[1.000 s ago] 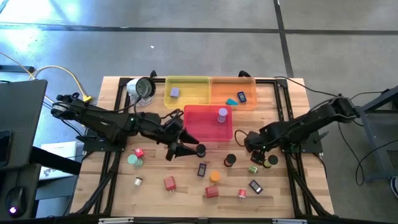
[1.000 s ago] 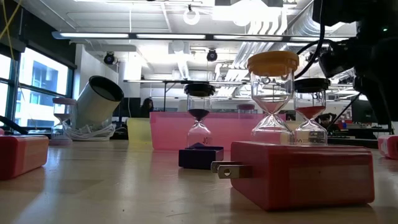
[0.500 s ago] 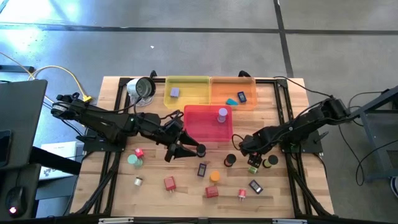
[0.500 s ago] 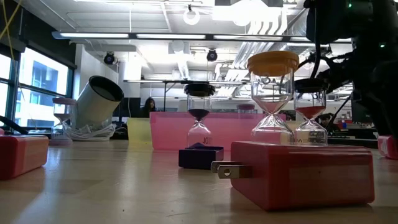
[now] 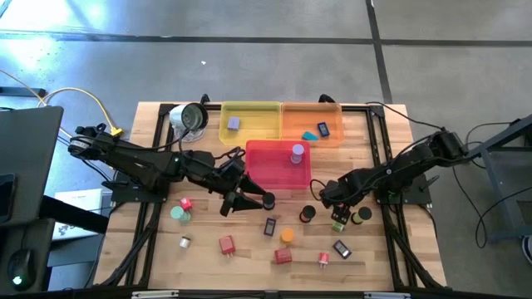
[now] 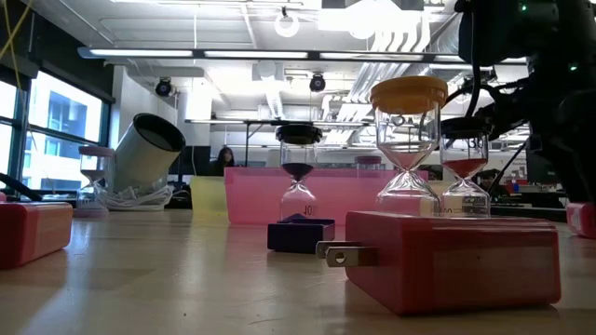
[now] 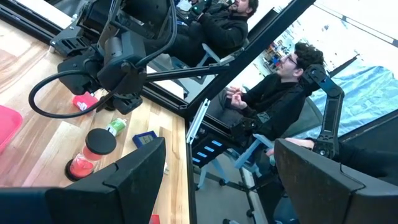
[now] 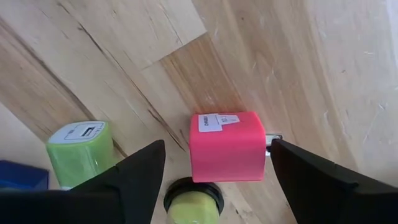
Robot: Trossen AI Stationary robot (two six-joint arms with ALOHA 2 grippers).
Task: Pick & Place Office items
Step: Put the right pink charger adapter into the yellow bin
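Surface: wooden slat table (image 5: 208, 249) is seen from above, set on a grey concrete floor; an office-like room with ceiling lights is seen beyond it in the low view.
Nearest items: a pink charger block (image 6: 453, 259) with metal prongs is seen closest in the low view, with a dark blue block (image 6: 300, 233) behind it; red blocks (image 5: 226, 244) and a dark rectangular piece (image 5: 342, 248) are spread along the table's near edge.
Hourglasses: an orange-capped hourglass (image 6: 408, 140), a black-capped one (image 6: 298, 172) and a red-sand one (image 6: 465, 167) are stood upright mid-table.
Left gripper: the left gripper (image 5: 249, 199) is held high over mid-table, just in front of the pink tray; its fingers (image 7: 134, 171) are spread apart, and a black-capped cylinder (image 5: 268, 200) is seen at its tips; whether it is touched cannot be told.
Right gripper: the right gripper (image 5: 331, 199) is held low over the right half of the table, its fingers (image 8: 140, 171) parted and nothing gripped; a pink block (image 8: 227, 146) lies between them on the wood, with a green block (image 8: 81, 149) beside it.
Trays: a pink tray (image 5: 264, 170) holds a lilac cylinder (image 5: 298, 151); behind it, a yellow tray (image 5: 249, 124) holds a lilac-grey piece (image 5: 234, 123), and an orange tray (image 5: 332, 133) holds a teal piece (image 5: 309, 135) and a blue one (image 5: 322, 129).
Far corner: a round silver-rimmed object (image 5: 191, 116) lies at the far left.
Beyond: two seated persons (image 7: 273, 93) are seen in the left wrist view.
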